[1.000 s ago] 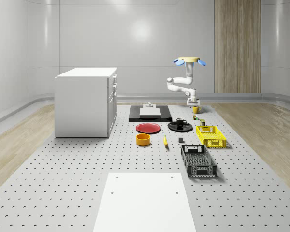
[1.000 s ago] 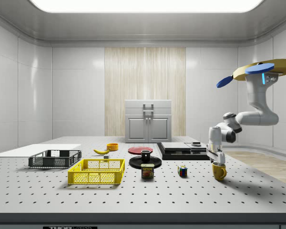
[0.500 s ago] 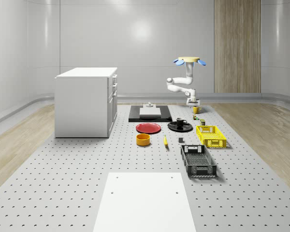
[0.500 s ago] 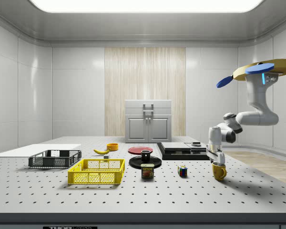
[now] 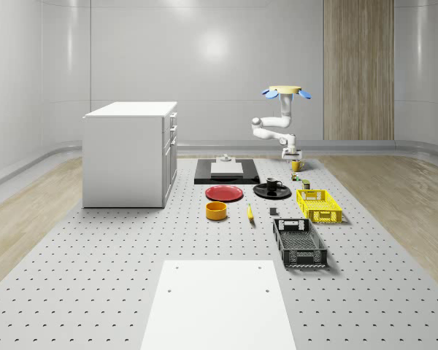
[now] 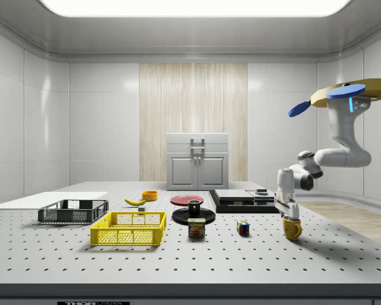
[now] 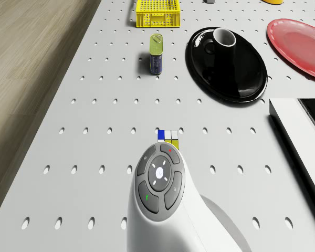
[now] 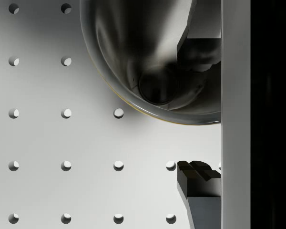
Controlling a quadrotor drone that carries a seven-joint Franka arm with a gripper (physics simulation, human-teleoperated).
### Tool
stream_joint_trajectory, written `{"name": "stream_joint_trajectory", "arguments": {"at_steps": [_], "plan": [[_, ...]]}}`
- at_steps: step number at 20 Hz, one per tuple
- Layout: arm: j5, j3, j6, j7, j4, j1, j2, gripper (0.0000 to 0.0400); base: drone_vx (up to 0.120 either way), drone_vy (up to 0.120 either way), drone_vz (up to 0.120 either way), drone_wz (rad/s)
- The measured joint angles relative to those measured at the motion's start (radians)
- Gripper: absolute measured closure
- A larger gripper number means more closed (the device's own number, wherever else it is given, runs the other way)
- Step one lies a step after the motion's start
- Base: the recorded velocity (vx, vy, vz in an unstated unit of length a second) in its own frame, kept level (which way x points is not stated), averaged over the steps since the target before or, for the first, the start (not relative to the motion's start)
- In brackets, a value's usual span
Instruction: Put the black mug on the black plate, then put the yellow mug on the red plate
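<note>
Nothing has visibly moved: black ceramic mug already sits on the round black plate; ceiling-mounted arm holds its open end effector straddling the yellow mug's rim on the perforated counter, flat red plate waiting.

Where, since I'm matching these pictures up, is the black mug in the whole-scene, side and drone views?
Whole-scene view: the black mug stands right of centre on the black plate, right of the red plate.
Side view: just left of centre, behind the can.
Drone view: on the plate, between can and red plate.
Shared landmark: the black plate under it.
</note>
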Motion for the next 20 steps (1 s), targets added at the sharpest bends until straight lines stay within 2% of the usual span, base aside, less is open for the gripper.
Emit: {"name": "stream_joint_trajectory", "arguments": {"at_steps": [3, 6, 11, 18, 20], "plan": [[-0.001, 0.000, -0.003, -0.001, 0.000, 0.001, 0.003, 0.0235, 0.000, 0.000, 0.000, 0.000], [-0.002, 0.000, -0.005, -0.002, 0.000, 0.002, 0.006, 0.0264, 0.000, 0.000, 0.000, 0.000], [-0.004, -0.001, -0.009, -0.004, 0.000, 0.005, 0.010, 0.0283, 0.000, 0.000, 0.000, 0.000], [0.017, 0.024, -0.027, -0.006, -0.013, 0.014, 0.013, 0.0289, 0.000, 0.000, 0.000, 0.000], [0.037, 0.045, -0.038, -0.006, -0.023, 0.019, 0.013, 0.0289, 0.000, 0.000, 0.120, 0.000]]}}
